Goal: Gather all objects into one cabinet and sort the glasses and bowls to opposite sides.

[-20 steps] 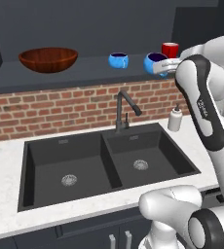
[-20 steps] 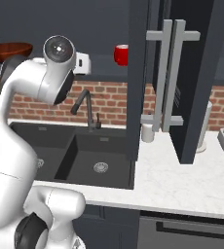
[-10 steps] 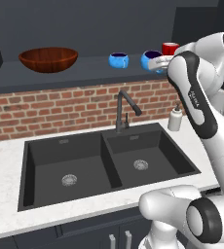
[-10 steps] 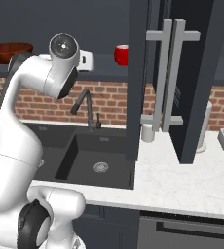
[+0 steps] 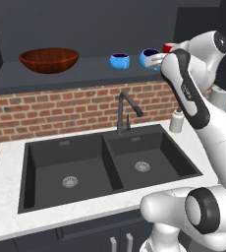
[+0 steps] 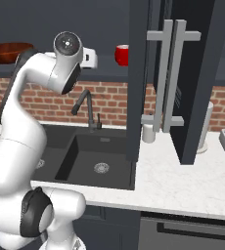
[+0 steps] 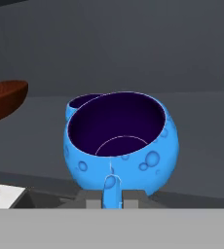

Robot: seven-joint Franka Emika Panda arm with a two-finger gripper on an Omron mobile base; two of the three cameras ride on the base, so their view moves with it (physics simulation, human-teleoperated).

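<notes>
Hand (image 7: 111,198) at the cabinet shelf (image 5: 61,74), fingers closed on the near blue mug (image 7: 121,141) (handle pinched), second blue mug (image 7: 81,103) just behind it, wooden bowl (image 7: 2,99) far left, red cup (image 6: 122,54) to its right.

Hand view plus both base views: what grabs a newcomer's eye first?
In the hand view, a glossy blue mug sits in the gripper, held by its handle, its dark inside facing the camera, with the second blue mug peeking out behind it. From the left base view, the wooden bowl stands at the shelf's left end, and the red cup glows at the right.
</notes>
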